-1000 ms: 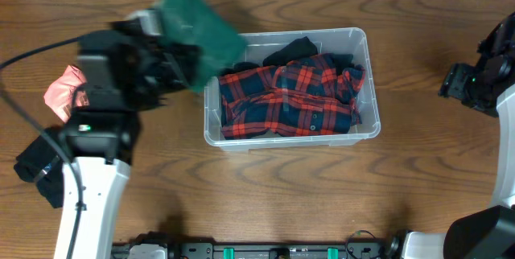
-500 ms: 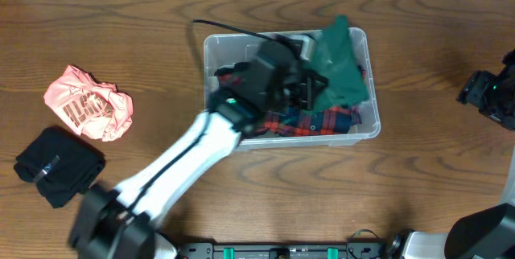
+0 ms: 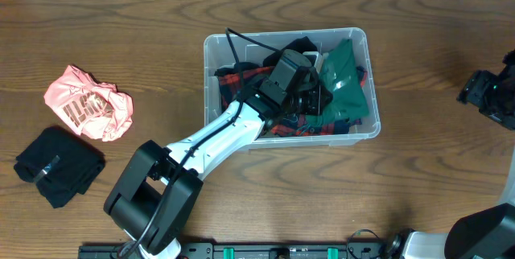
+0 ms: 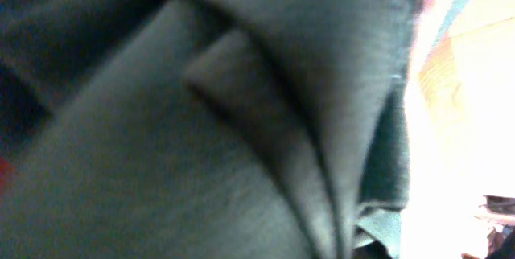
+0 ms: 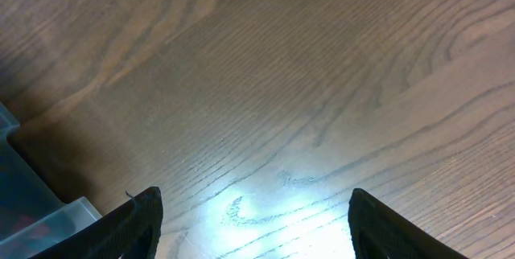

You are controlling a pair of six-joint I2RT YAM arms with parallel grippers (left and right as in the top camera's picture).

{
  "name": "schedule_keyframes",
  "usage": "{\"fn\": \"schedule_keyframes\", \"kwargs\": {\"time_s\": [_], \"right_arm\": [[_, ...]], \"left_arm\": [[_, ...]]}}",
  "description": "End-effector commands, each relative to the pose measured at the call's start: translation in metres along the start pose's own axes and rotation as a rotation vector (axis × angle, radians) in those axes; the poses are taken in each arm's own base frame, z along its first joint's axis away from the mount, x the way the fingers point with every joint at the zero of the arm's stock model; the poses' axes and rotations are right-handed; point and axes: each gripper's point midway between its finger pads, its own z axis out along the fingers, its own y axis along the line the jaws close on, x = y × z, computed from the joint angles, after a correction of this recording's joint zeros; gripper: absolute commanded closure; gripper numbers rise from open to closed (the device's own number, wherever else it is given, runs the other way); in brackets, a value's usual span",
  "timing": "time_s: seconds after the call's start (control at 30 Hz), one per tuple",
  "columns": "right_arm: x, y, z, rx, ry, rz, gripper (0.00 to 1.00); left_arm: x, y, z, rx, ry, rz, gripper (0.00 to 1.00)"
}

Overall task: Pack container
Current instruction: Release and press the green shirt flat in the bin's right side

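Observation:
The clear plastic container (image 3: 211, 98) stands at the table's middle and holds a red plaid shirt (image 3: 232, 76) and a black garment (image 3: 299, 45). My left gripper (image 3: 312, 96) reaches down inside it and is shut on a dark green cloth (image 3: 346, 82), which lies over the bin's right half. That green cloth (image 4: 201, 130) fills the left wrist view and hides the fingers. My right gripper (image 5: 249, 227) is open and empty over bare wood at the far right (image 3: 485, 94). A corner of the container (image 5: 32, 203) shows in the right wrist view.
A crumpled pink cloth (image 3: 88, 103) lies on the table at the left. A folded black cloth (image 3: 60, 165) lies in front of it, near the left edge. The left arm (image 3: 209, 142) crosses over the container's front wall.
My left gripper has carried the green cloth from the left of the container over it and lowered it onto the right side of the bin. The right arm has drawn slightly right.

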Motion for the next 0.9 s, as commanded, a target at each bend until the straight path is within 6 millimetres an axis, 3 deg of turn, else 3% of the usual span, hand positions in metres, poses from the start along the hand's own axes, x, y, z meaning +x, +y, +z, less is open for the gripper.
{"fn": "schedule_keyframes", "kwargs": {"time_s": [0.0, 0.03, 0.07, 0.17, 0.37, 0.47, 0.53, 0.67, 0.77, 0.87], "right_arm": [[0.001, 0.002, -0.001, -0.006, -0.004, 0.007, 0.28], [0.001, 0.002, -0.001, -0.006, -0.003, 0.007, 0.28], [0.001, 0.002, -0.001, -0.006, -0.002, 0.007, 0.28], [0.001, 0.002, -0.001, -0.006, -0.002, 0.007, 0.28], [0.001, 0.002, -0.001, -0.006, -0.002, 0.007, 0.28], [0.001, 0.002, -0.001, -0.006, -0.002, 0.007, 0.28], [0.001, 0.002, -0.001, -0.006, -0.003, 0.007, 0.28], [0.001, 0.002, -0.001, -0.006, -0.002, 0.007, 0.28], [0.001, 0.002, -0.001, -0.006, -0.001, 0.006, 0.29], [0.002, 0.002, -0.001, -0.005, 0.001, 0.007, 0.29]], "left_arm": [[0.01, -0.002, -0.002, -0.011, 0.068, 0.129, 0.18], [0.011, -0.002, -0.006, -0.022, 0.087, 0.156, 0.04], [0.012, -0.002, -0.01, -0.039, 0.102, 0.176, 0.02], [0.002, -0.008, -0.028, -0.083, 0.101, 0.242, 0.02], [-0.048, -0.023, -0.08, -0.199, -0.084, 0.335, 0.02], [-0.065, -0.033, -0.09, -0.176, -0.156, 0.365, 0.02], [-0.074, -0.037, -0.089, -0.166, -0.19, 0.427, 0.02], [-0.092, -0.042, -0.074, -0.141, -0.261, 0.467, 0.1], [-0.102, -0.026, -0.054, -0.193, -0.29, 0.461, 0.12], [-0.093, -0.006, -0.022, -0.211, -0.242, 0.448, 0.12]]}}
